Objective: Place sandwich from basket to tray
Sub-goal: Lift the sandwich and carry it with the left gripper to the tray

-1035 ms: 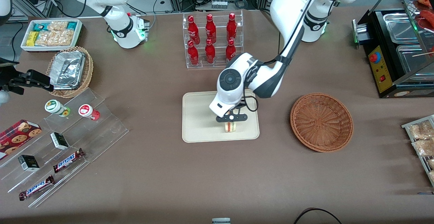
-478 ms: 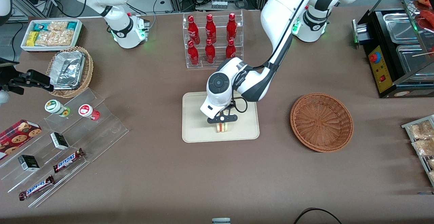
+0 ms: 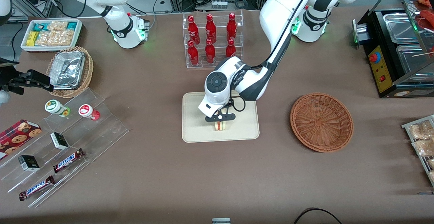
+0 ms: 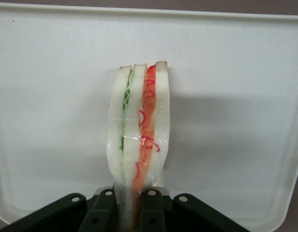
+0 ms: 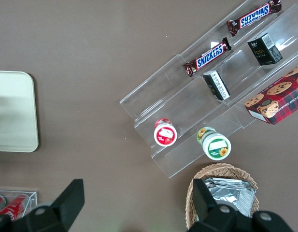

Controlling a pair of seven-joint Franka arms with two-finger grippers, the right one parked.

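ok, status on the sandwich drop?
Gripper over the tray, jaws shut on the sandwich. Sandwich upright, not released. Basket empty. Nothing blocking.

Tray (image 3: pixel 196 122) smooth matt plastic, seemingly; basket (image 3: pixel 321 122) rough woven wicker; sandwich (image 4: pixel 139 140) in glossy clear film.
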